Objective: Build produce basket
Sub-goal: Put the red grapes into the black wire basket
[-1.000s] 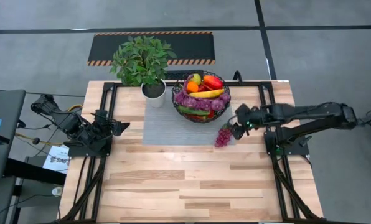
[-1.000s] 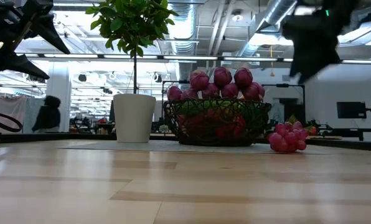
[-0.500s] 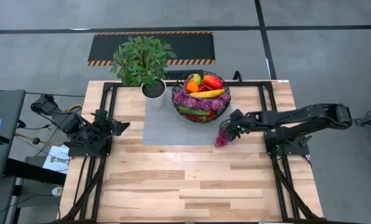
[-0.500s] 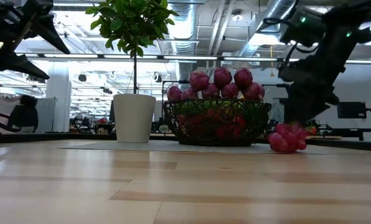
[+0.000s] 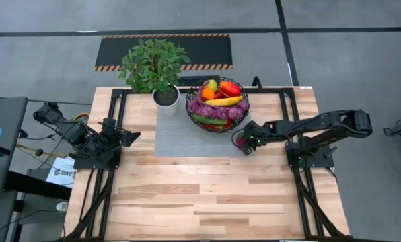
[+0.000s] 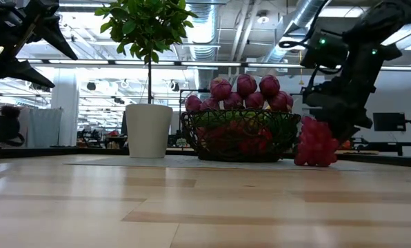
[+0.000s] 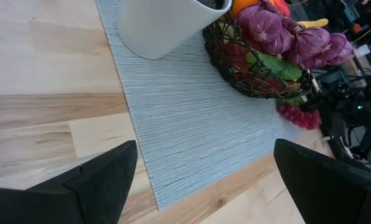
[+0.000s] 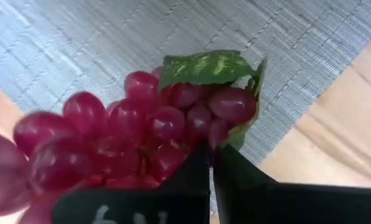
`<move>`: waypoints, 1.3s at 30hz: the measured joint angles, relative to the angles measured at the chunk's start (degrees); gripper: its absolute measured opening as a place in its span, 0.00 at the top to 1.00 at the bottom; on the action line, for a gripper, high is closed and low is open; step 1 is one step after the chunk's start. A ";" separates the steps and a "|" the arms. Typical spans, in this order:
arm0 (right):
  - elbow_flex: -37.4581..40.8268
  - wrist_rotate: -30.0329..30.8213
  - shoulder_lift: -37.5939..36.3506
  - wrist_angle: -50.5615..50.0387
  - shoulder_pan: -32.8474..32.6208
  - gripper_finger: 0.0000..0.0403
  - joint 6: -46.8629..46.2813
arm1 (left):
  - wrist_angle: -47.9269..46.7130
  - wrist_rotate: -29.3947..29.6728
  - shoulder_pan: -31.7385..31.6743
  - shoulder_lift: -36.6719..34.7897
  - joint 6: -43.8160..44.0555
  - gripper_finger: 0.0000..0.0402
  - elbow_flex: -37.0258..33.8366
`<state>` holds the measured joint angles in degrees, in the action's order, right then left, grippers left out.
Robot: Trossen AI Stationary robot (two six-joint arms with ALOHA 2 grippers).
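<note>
A black wire basket (image 5: pixel 217 105) at the far middle of the table holds produce: purple bulbs, a banana, an orange, red and green pieces. A bunch of red-purple grapes (image 8: pixel 136 130) with a green leaf lies at the basket's near right, by the grey mat's (image 5: pixel 184 138) right edge. My right gripper (image 5: pixel 243 143) is shut on it and hides most of it from above. In the low view the bunch (image 6: pixel 316 142) stands right of the basket (image 6: pixel 240 136). My left gripper (image 7: pixel 204 180) waits open at the table's left (image 5: pixel 130 138). My right gripper pinches the grape bunch between its two fingers (image 8: pixel 192 177), close under the green leaf (image 8: pixel 204 67). The fingers slant down from the table's right. What they close on, stem or grape, is hidden by the fingers. The bunch's lower grapes (image 6: pixel 314 162) sit at table level.
A leafy plant in a white pot (image 5: pixel 165 97) stands just left of the basket on the mat's far edge. Black frame rails (image 5: pixel 301 195) run along the table's left and right sides. Bare wood (image 5: pixel 200 202) fills the near half.
My right gripper has gone down and toward the table's left onto the grape bunch, and it has shut on it. The bunch now stands taller in the low view and has shifted a little toward the basket.
</note>
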<state>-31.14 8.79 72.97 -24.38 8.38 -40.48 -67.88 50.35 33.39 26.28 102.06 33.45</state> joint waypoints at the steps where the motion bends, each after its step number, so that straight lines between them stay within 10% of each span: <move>1: 0.00 -0.54 -0.55 -0.08 -0.17 0.96 -0.01 | 0.00 0.00 -0.02 0.00 0.00 0.09 0.00; 22: -23.70 -6.41 -15.22 -6.46 -2.54 0.99 5.57 | 0.00 0.12 -0.01 0.00 -0.06 0.09 0.00; 31: -33.83 3.08 -7.90 0.25 8.36 1.00 13.59 | -0.50 2.58 0.00 0.00 0.14 0.09 0.00; 39: -36.51 -3.03 3.60 4.25 19.97 0.99 16.97 | -0.52 1.90 -0.01 0.00 0.71 0.09 0.00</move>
<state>-67.64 5.77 76.58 -20.14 28.35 -23.51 -68.40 52.25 33.37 26.28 102.77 33.45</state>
